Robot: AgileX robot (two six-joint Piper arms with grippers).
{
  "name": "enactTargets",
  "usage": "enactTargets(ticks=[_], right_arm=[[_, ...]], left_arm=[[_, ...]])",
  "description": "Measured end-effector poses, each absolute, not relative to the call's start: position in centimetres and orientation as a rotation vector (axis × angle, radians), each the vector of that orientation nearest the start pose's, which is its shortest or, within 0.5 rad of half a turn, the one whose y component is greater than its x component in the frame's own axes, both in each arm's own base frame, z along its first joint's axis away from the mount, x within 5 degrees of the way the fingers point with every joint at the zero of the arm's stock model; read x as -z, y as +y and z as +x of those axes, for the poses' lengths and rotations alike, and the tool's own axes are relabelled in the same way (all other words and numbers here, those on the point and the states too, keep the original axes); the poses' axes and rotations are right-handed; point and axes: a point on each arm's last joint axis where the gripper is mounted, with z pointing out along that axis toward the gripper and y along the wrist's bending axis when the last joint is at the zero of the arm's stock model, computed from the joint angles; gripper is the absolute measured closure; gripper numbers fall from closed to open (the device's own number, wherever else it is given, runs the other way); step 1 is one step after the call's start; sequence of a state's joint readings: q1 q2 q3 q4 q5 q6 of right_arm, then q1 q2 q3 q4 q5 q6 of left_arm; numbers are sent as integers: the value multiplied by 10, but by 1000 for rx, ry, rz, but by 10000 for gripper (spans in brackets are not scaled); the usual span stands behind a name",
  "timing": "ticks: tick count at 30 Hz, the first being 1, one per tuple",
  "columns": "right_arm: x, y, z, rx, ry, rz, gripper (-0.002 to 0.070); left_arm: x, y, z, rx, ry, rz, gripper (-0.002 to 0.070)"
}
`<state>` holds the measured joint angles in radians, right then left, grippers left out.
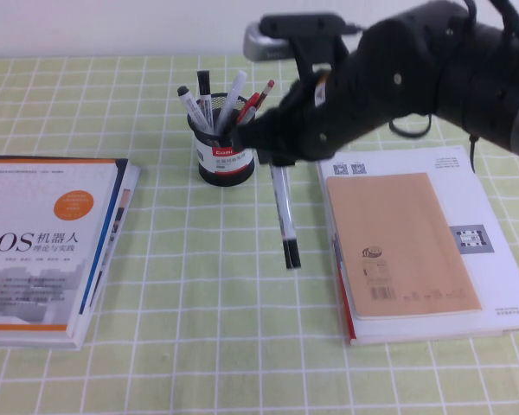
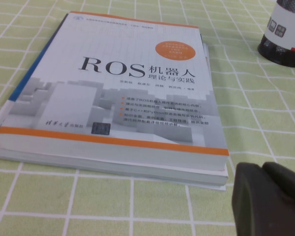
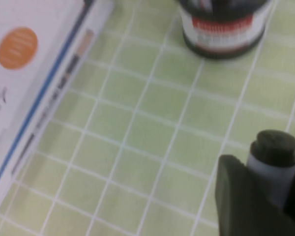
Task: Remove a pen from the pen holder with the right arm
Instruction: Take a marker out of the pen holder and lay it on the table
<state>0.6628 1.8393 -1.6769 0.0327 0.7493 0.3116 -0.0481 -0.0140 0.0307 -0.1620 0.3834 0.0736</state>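
Extraction is judged done: a black-capped pen [image 1: 283, 212] is clamped in the right gripper [image 1: 275, 156] and hangs at the centre of the high view, clear of the pen holder [image 1: 225, 160] just to the upper left. Next, it should be lowered onto bare tablecloth [image 1: 208, 285] and released. The left gripper [image 2: 265, 199] is parked beside the ROS book [image 2: 137, 83].

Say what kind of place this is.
Probably a study desk: a textbook, pen holder and notebook on a checked cloth. The right gripper holds a pen beside the holder; the left gripper sits near the textbook.
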Motion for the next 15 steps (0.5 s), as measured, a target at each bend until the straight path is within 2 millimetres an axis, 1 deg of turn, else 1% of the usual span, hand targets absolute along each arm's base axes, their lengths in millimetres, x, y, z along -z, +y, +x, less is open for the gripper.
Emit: enactTargets(ticks=[5, 7, 9, 12, 15], right_arm=[[-288, 254, 334, -537, 2533, -312, 566], [-279, 251, 336, -542, 2555, -287, 566], [-271, 251, 339, -550, 2572, -265, 566], [-254, 256, 344, -571, 2616, -235, 566], [-232, 261, 349, -570, 2668, -214, 566]], left_arm=[[-170, -8, 52, 142, 1881, 15, 683], [-170, -8, 52, 142, 1881, 15, 683], [-170, -8, 52, 142, 1881, 15, 683], [-170, -8, 52, 142, 1881, 15, 683], [-170, -8, 52, 142, 1881, 15, 683]])
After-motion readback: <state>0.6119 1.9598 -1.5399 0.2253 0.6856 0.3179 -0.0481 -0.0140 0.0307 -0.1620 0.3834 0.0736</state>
